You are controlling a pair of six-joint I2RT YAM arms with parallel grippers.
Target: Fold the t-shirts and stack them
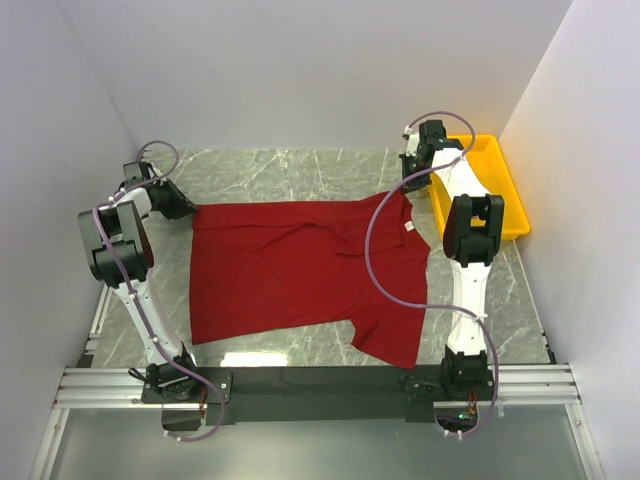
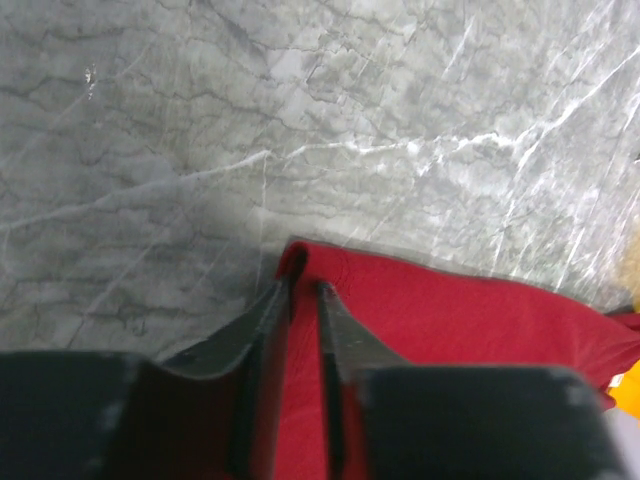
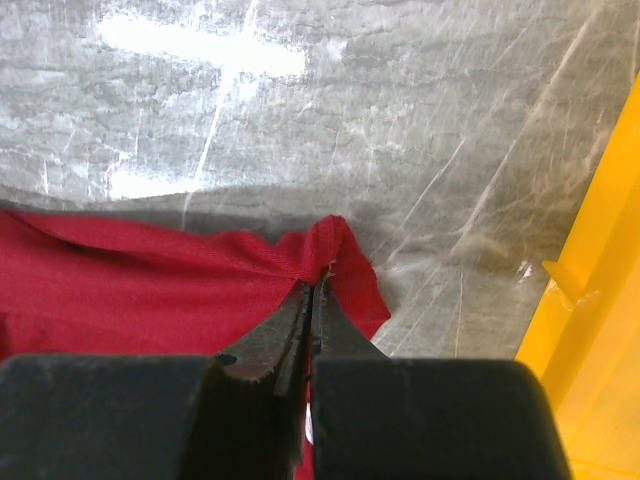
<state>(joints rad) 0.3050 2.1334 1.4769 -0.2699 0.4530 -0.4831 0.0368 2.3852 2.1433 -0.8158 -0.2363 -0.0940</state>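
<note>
1 dark red t-shirt [image 1: 290, 270] lay spread on 1 grey marble table [image 1: 300, 170], 1 yellow tray [image 1: 505, 190] at its right, white walls [image 1: 300, 70] around. The right gripper [image 3: 312, 285] clamped 1 far corner. The left gripper [image 2: 305, 288] narrowly straddled another, its hold unclear.

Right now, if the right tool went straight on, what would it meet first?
The right tool is pinching the edge of the red t-shirt; beyond that fold, likely the bare marble table, depth unclear.

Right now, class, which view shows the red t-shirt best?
Top external: the whole t-shirt lies spread out. Left wrist shows only a corner at the left end effector; right wrist only the corner pinched by the right end effector.
</note>
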